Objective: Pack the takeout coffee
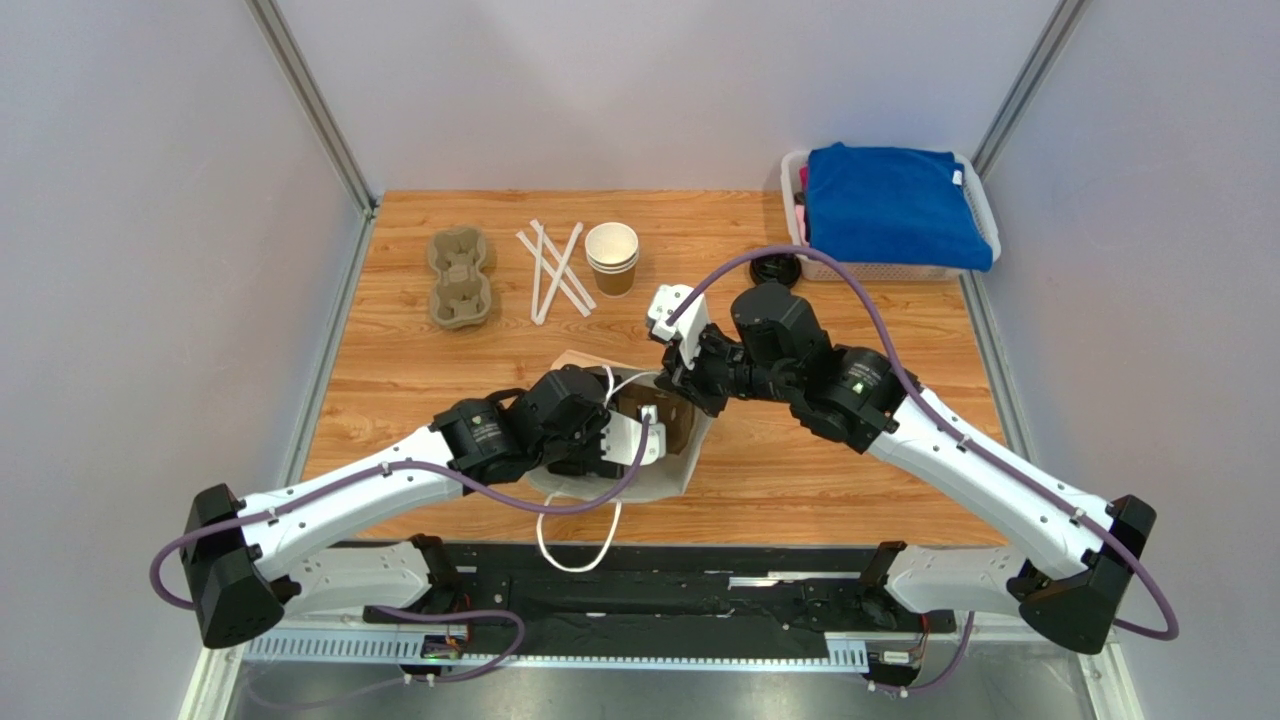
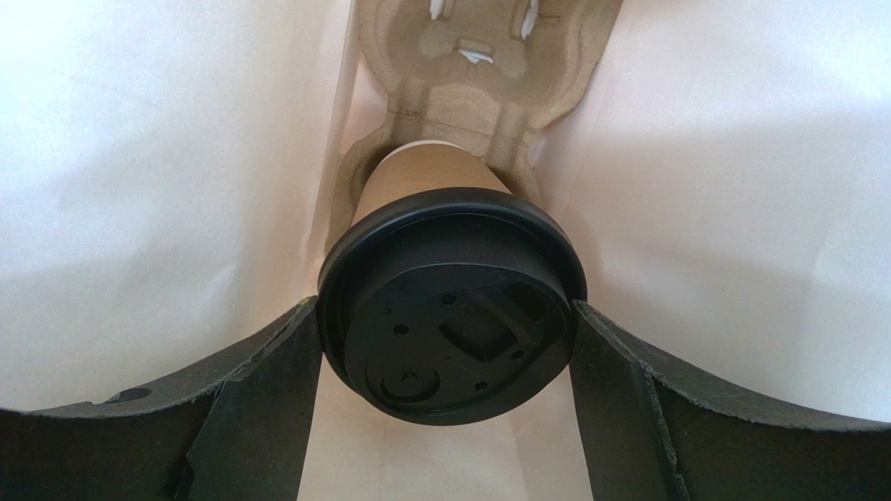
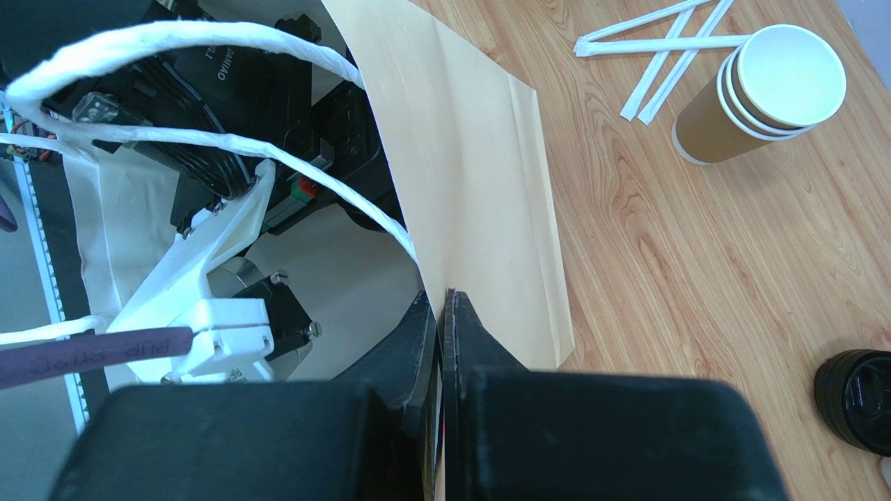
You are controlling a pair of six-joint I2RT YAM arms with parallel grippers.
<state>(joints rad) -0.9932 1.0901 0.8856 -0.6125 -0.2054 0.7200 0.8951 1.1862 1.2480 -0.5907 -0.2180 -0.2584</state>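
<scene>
the left pincer (image 2: 444, 350) is seen closed on the black-lidded small brown kraft paper takeout coffee (image 2: 418, 183) deep inside the brown paper bag (image 3: 471, 167), where the lid could be pulled off if the jaws are not opened before withdrawal.

Soft, even light fell from above on my wooden surface (image 1: 406, 360), leaving only faint shadows. Inside the paper bag (image 2: 157, 157) the white walls glowed, nearly blown out, yet the lid of the takeout coffee (image 2: 450, 303) looked crisp with a dull sheen. The fingers (image 2: 261, 397) of my left gripper (image 2: 446, 318) were dark and blurred; my right gripper (image 3: 439, 313) likewise smeared black against sharp wood grain.
</scene>
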